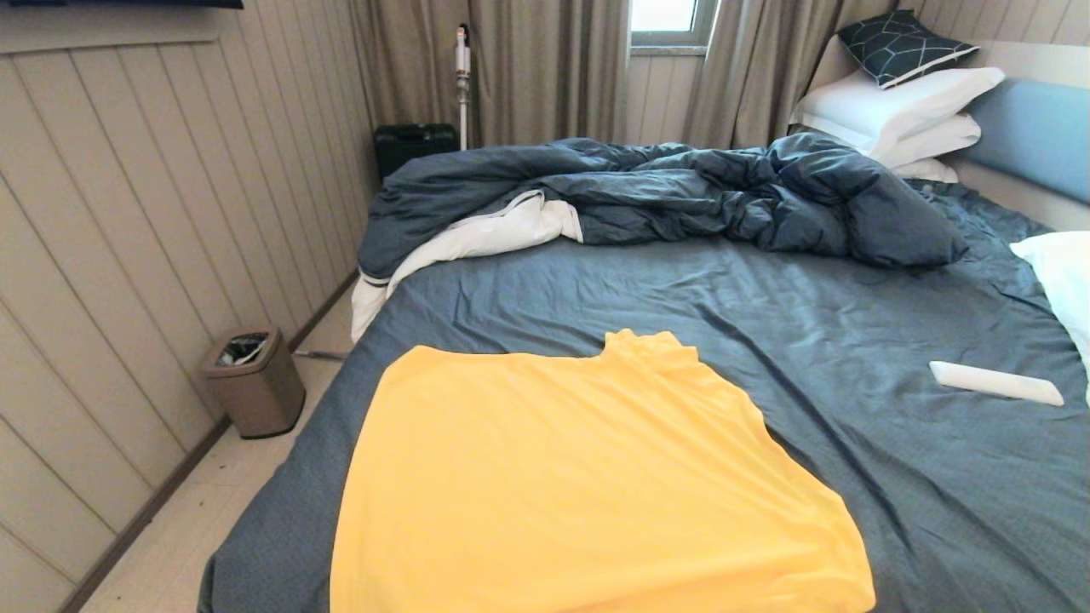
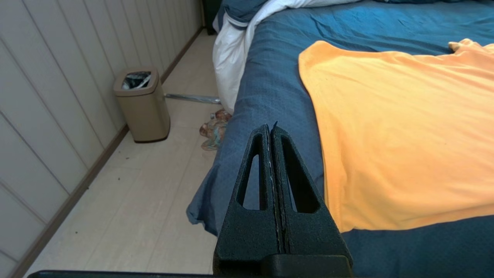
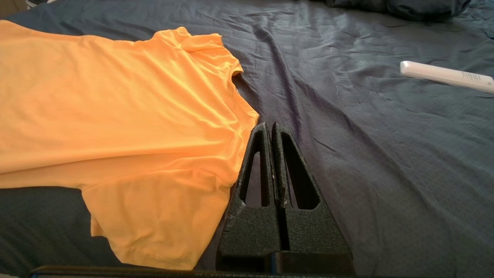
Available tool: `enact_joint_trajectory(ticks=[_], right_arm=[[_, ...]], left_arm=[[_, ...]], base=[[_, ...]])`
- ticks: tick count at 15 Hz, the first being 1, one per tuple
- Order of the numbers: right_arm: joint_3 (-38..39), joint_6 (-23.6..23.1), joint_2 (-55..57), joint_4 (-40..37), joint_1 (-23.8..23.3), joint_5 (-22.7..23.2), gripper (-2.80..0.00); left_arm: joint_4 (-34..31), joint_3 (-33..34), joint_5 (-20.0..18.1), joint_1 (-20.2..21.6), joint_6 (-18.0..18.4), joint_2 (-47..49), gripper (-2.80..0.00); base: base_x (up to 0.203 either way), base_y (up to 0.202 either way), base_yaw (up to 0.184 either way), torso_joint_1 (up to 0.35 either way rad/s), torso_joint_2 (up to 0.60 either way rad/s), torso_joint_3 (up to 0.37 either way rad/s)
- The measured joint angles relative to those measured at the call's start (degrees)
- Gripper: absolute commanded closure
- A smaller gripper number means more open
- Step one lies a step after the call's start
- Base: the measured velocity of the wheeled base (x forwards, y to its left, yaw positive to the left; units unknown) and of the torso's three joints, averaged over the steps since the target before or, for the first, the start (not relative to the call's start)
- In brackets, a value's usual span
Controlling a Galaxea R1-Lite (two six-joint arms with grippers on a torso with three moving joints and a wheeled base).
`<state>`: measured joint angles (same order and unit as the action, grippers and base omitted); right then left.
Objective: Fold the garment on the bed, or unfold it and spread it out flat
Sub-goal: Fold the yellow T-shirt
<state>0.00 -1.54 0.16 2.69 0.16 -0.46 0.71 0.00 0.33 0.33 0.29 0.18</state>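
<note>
The bed (image 1: 647, 289) fills the scene, its dark blue-grey sheet bare in the middle. A rumpled blue duvet (image 1: 681, 191) lies heaped along the far side, white pillows (image 1: 903, 106) stacked at the far right. The yellow garment (image 1: 562, 485) lies spread on the near left part of the sheet. A tan bin (image 1: 255, 383) stands on the floor at left. A white remote (image 1: 995, 383) rests on the sheet at right. The left claw (image 2: 271, 129) is closed and empty beside the garment's left edge; the right claw (image 3: 269, 127) is closed and empty by its right edge.

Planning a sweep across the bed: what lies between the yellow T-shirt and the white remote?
Only bare, wrinkled sheet between T-shirt and remote, per head and right wrist views.
</note>
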Motion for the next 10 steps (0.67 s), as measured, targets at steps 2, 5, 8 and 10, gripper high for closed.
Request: enact_joint_trajectory(ticks=[2, 5, 8, 10], right_arm=[[0.0, 0.2, 0.0, 0.0, 0.0, 0.0, 0.00], [0.0, 0.2, 0.0, 0.0, 0.0, 0.0, 0.00], [0.0, 0.2, 0.0, 0.0, 0.0, 0.0, 0.00], [0.0, 0.1, 0.0, 0.0, 0.0, 0.0, 0.00]], left_arm=[[0.0, 0.0, 0.0, 0.0, 0.0, 0.0, 0.00], [0.0, 0.0, 0.0, 0.0, 0.0, 0.0, 0.00], [0.0, 0.0, 0.0, 0.0, 0.0, 0.0, 0.00], [0.0, 0.0, 0.0, 0.0, 0.0, 0.0, 0.00]], base=[[0.000, 0.000, 0.000, 0.000, 0.00, 0.000], [0.000, 0.000, 0.000, 0.000, 0.00, 0.000], [0.000, 0.000, 0.000, 0.000, 0.00, 0.000], [0.000, 0.000, 0.000, 0.000, 0.00, 0.000]])
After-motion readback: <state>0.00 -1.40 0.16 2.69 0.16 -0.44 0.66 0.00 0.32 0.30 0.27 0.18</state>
